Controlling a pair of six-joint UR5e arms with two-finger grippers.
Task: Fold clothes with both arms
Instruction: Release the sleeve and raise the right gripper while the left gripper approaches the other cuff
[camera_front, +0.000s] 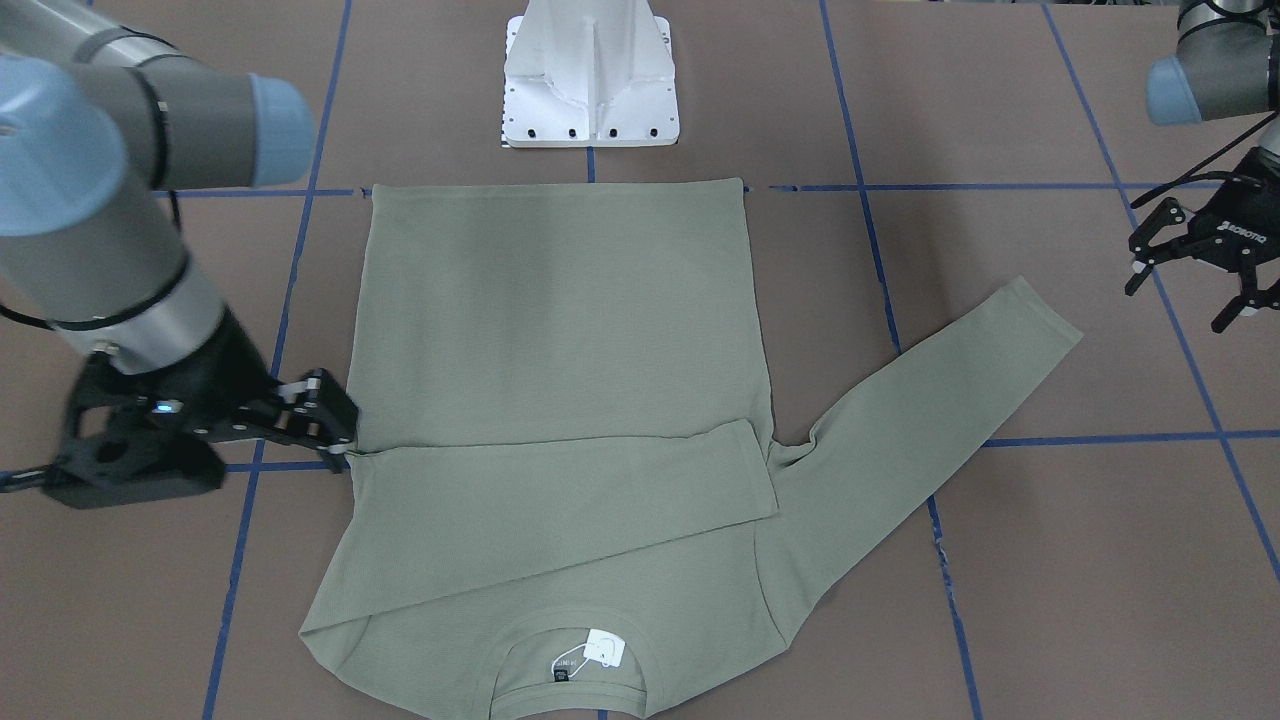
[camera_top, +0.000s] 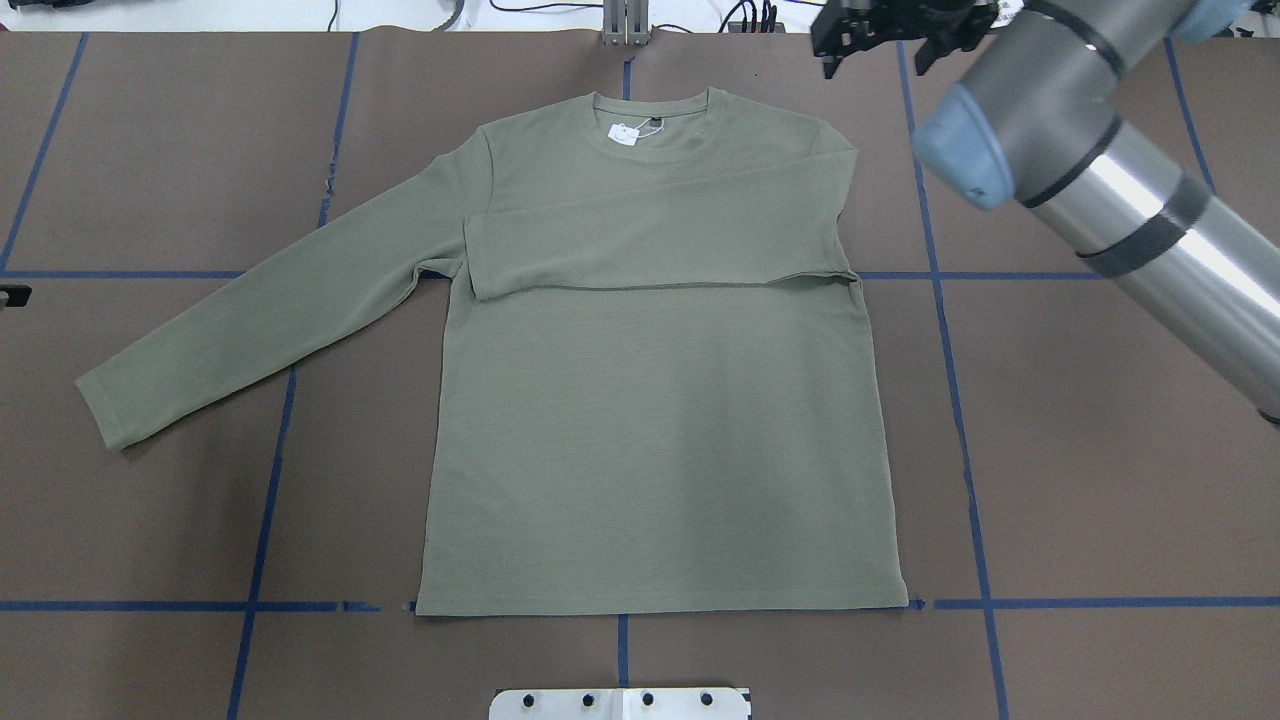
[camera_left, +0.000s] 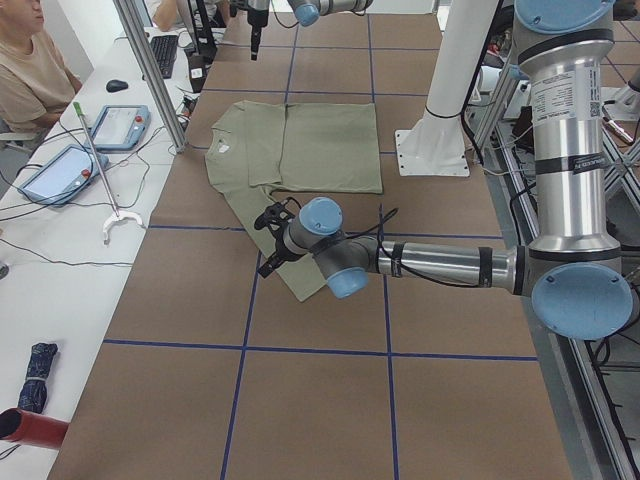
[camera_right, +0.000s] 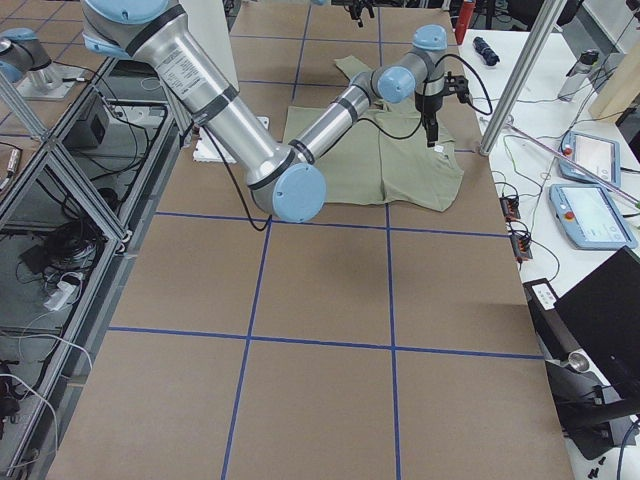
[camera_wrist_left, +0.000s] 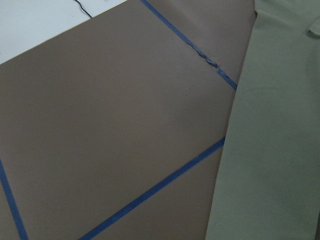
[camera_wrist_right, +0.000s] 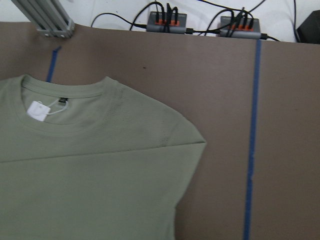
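The sage-green long-sleeved shirt (camera_top: 650, 420) lies flat on the brown table with its collar at the far edge. A white tag (camera_top: 625, 131) sits in the neck. One sleeve (camera_top: 650, 240) is folded across the chest. The other sleeve (camera_top: 250, 320) stretches out diagonally toward the table's left. My right gripper (camera_top: 877, 55) hangs open above the table, just outside the shirt's folded shoulder (camera_wrist_right: 185, 140), holding nothing. My left gripper (camera_front: 1175, 308) is open and empty, raised beyond the cuff (camera_front: 1040, 320) of the outstretched sleeve; its wrist view looks down on that sleeve (camera_wrist_left: 270, 150).
The white pedestal base (camera_front: 590, 80) stands at the robot's edge, near the shirt's hem. Blue tape lines (camera_top: 960, 420) grid the table. Cable hubs (camera_wrist_right: 167, 20) and an aluminium post (camera_wrist_right: 45, 20) sit past the far edge. A seated person (camera_left: 30, 70) and tablets occupy the side bench.
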